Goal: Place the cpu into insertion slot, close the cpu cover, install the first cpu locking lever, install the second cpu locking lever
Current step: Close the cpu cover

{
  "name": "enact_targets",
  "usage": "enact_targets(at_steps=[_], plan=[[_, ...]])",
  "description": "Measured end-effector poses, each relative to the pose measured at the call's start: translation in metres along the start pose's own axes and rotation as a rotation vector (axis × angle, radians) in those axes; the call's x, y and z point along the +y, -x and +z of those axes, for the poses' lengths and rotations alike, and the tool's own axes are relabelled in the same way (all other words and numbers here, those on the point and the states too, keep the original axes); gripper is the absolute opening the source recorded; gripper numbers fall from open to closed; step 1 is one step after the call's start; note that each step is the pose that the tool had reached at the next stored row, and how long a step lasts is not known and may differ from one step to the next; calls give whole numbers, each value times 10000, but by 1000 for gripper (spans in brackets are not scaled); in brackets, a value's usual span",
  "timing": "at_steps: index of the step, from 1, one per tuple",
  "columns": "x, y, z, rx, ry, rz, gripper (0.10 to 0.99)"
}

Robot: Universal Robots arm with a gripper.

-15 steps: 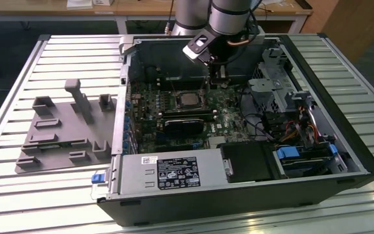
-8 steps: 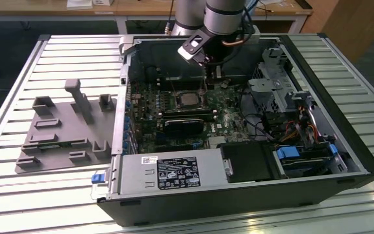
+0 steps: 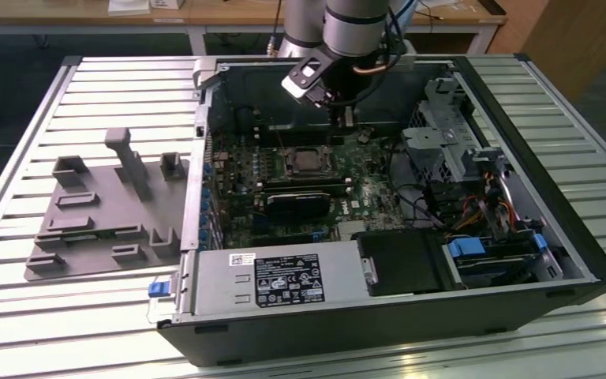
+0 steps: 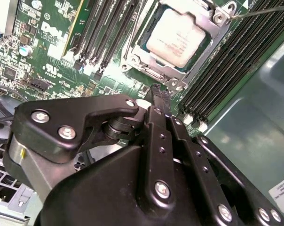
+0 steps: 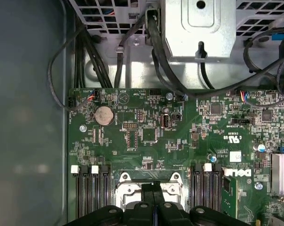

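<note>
Memory slots (image 4: 104, 28) hem cpu (image 4: 177, 35) both sides; room above it open.

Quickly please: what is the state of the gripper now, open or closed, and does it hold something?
Gripper: closed, fingers pressed together, holding nothing; its tips are just beside the cpu cover, with the cpu lying inside it.

cpu cover (image 5: 124, 189) partly behind fingers (image 5: 148, 192)

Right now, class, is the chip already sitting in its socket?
Yes, in the second wrist view the silver-topped chip lies inside the metal frame.
</note>
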State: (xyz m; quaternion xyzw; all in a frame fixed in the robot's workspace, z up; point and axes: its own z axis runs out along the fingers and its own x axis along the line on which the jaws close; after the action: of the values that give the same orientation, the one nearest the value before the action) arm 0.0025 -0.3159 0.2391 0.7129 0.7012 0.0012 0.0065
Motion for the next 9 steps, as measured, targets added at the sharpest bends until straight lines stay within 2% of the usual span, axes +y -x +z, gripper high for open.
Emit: enact_targets(at_steps=[3, 5, 6, 7, 9], plan=[[-40, 1, -1, 5, 75, 0, 102], [-86, 2, -1, 15, 181, 2, 102], [-114, 2, -1, 25, 253, 2, 102], [-171, 3, 0, 43, 396, 3, 102], [-248, 4, 3, 52, 544, 5, 102]])
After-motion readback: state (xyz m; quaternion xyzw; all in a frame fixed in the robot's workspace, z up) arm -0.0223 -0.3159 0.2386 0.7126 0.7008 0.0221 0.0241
